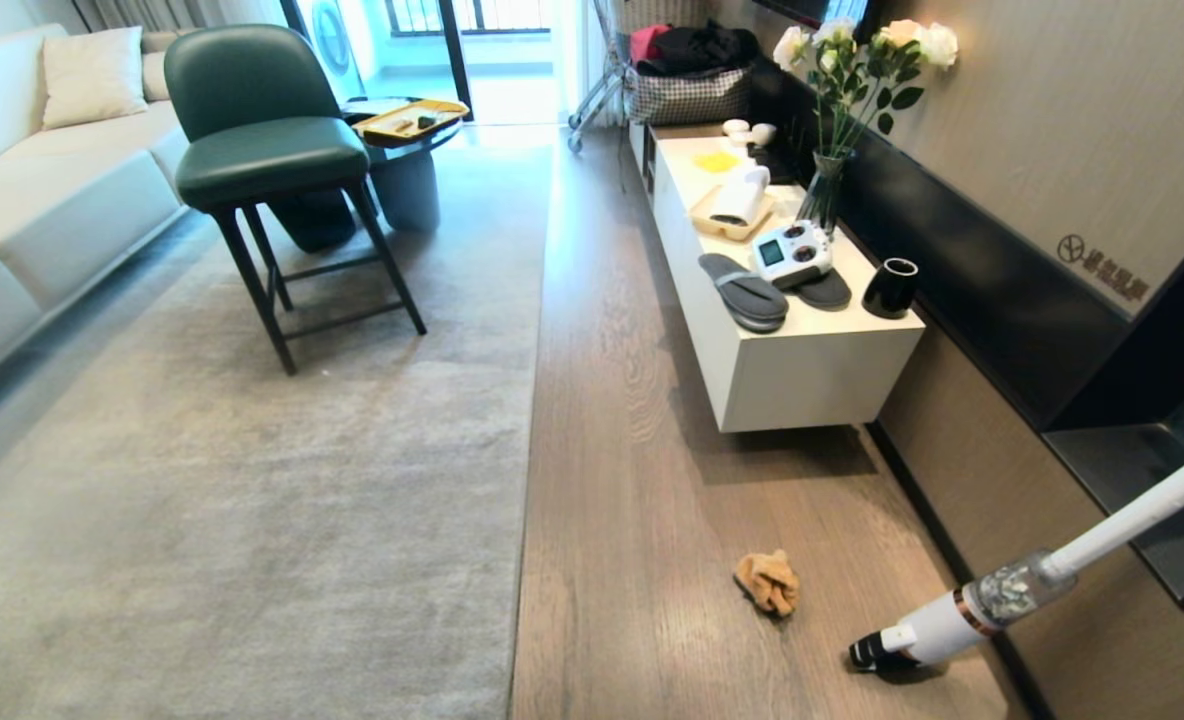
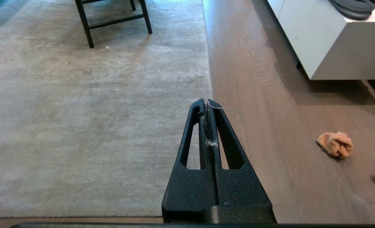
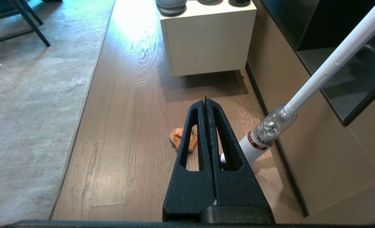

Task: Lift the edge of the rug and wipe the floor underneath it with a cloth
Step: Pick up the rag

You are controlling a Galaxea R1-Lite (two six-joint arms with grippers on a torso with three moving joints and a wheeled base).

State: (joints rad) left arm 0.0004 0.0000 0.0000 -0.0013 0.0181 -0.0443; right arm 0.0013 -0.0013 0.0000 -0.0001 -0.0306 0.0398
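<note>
The pale grey rug [image 1: 252, 480] lies flat on the left, and its straight rug edge [image 1: 529, 420] runs along the brown plank floor [image 1: 632, 520]. The rug's near corner [image 2: 162, 215] shows in the left wrist view. A crumpled orange-tan cloth [image 1: 768, 582] lies on the floor to the right of the rug, well apart from it. My left gripper [image 2: 206, 102] hangs shut above the rug edge, with lint and a thread stuck between its fingers. My right gripper [image 3: 205, 100] is shut and empty, high above the floor, with the cloth [image 3: 178, 137] partly hidden behind it. Neither arm shows in the head view.
A white stick vacuum [image 1: 962, 620] leans against the right wall, its head near the cloth. A white low cabinet [image 1: 802, 370] with slippers, a controller and a vase stands along that wall. A green chair [image 1: 262, 150], a round table and a sofa [image 1: 32, 190] are on or past the rug.
</note>
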